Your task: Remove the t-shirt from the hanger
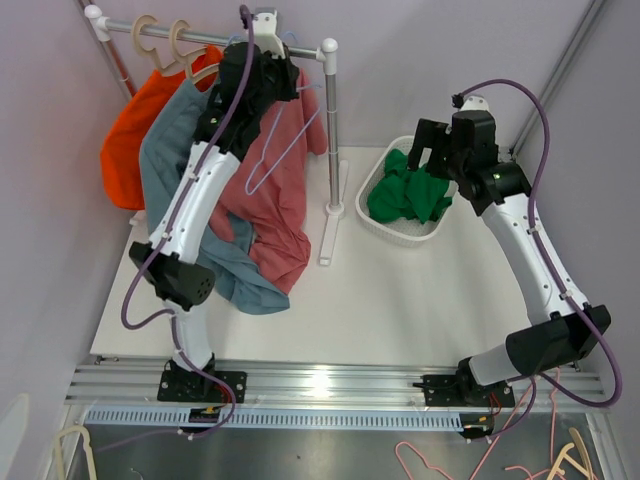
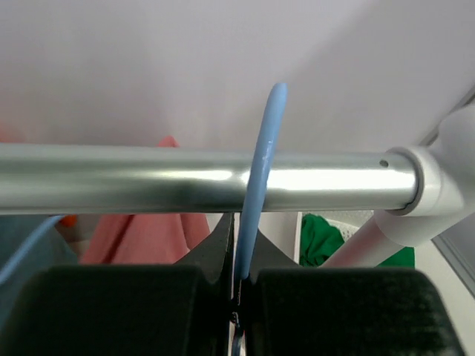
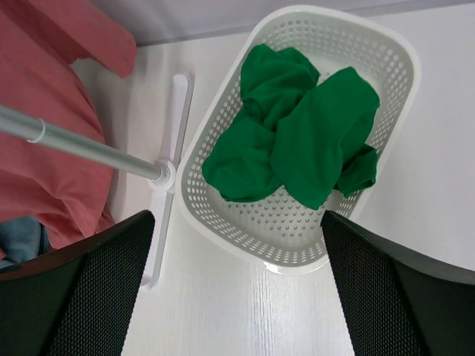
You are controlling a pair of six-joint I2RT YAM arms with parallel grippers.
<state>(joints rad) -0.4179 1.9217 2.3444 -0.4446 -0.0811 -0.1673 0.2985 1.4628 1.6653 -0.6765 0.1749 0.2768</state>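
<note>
A pink t-shirt [image 1: 283, 205] hangs from the rack rail [image 1: 205, 38], sagging low toward the table. A thin light-blue hanger [image 1: 283, 140] lies exposed across its front. My left gripper [image 1: 272, 48] is up at the rail, shut on the blue hanger hook [image 2: 261, 170], which loops over the rail [image 2: 148, 178]. In the left wrist view the hook runs down between the closed fingers [image 2: 215, 248] of that gripper [image 2: 241, 248]. The pink shirt shows below the rail [image 2: 141, 237]. My right gripper [image 1: 432, 150] is open and empty, hovering over the basket [image 3: 236, 222].
An orange t-shirt [image 1: 128, 150] and a teal t-shirt [image 1: 175, 140] hang left of the pink one. The rack post [image 1: 331, 130] stands on a white foot. A white basket [image 1: 400, 232] holds a green shirt [image 3: 297, 133]. Walls stand close on both sides.
</note>
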